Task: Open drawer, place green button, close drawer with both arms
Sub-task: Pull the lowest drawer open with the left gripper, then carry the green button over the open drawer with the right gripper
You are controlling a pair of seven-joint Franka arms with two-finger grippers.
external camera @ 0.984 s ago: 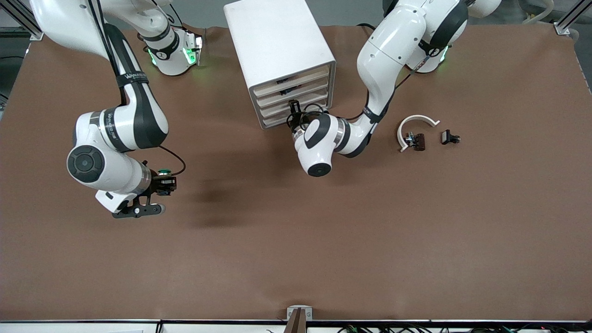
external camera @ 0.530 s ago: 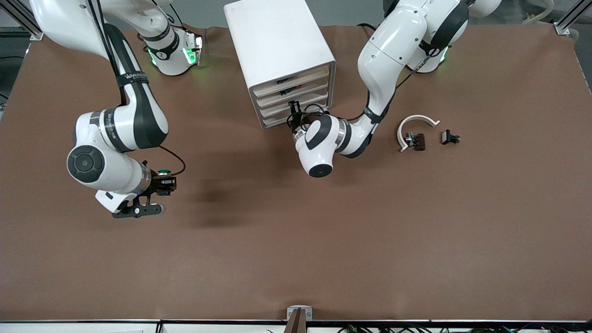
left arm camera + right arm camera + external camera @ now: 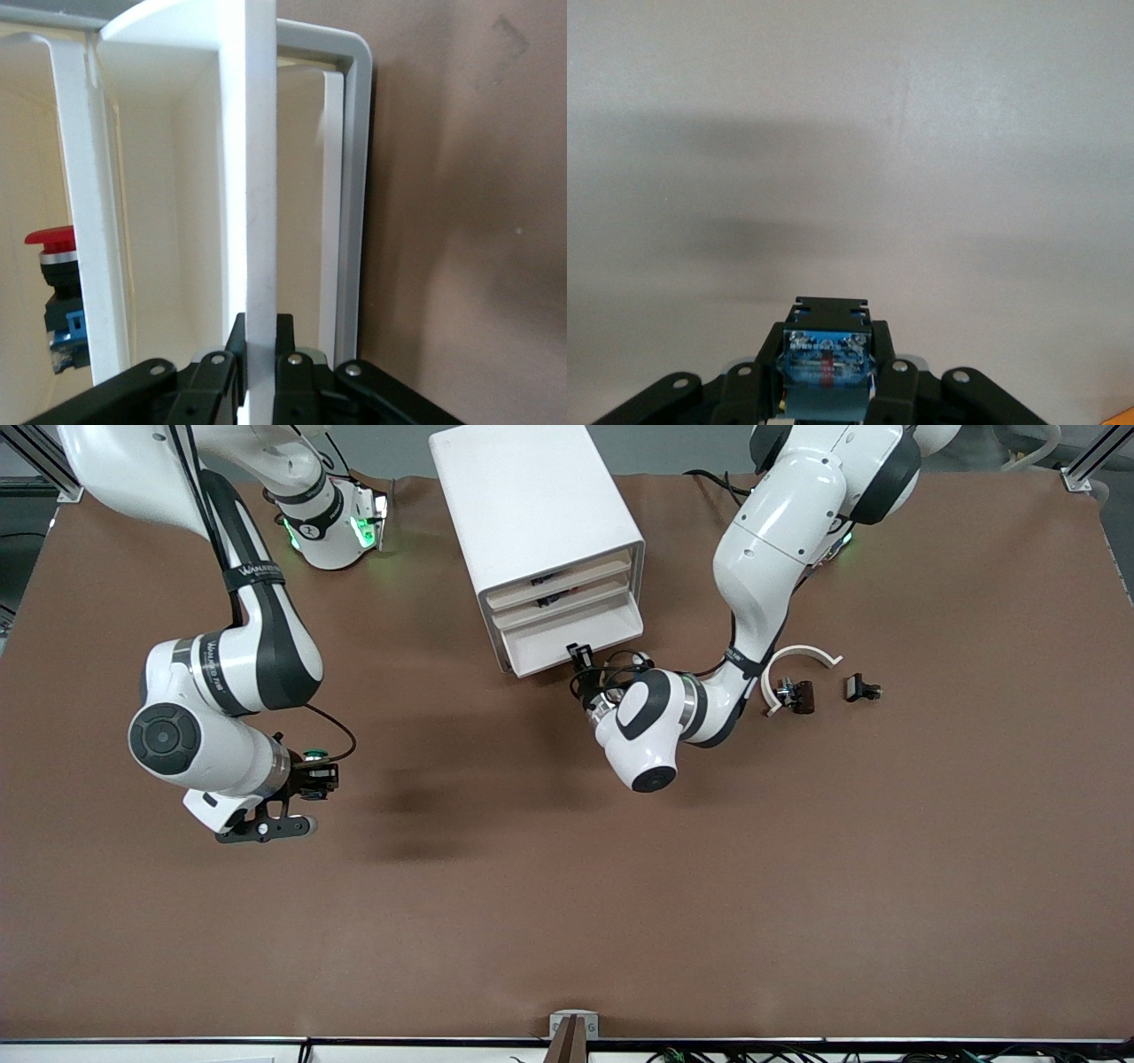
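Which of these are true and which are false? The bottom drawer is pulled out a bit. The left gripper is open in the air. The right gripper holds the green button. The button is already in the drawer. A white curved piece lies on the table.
1. The bottom drawer is pulled out a bit. True.
2. The left gripper is open in the air. False: it is shut on the drawer's front edge.
3. The right gripper holds the green button. True.
4. The button is already in the drawer. False: it is up over the table, at the right arm's end.
5. A white curved piece lies on the table. True.
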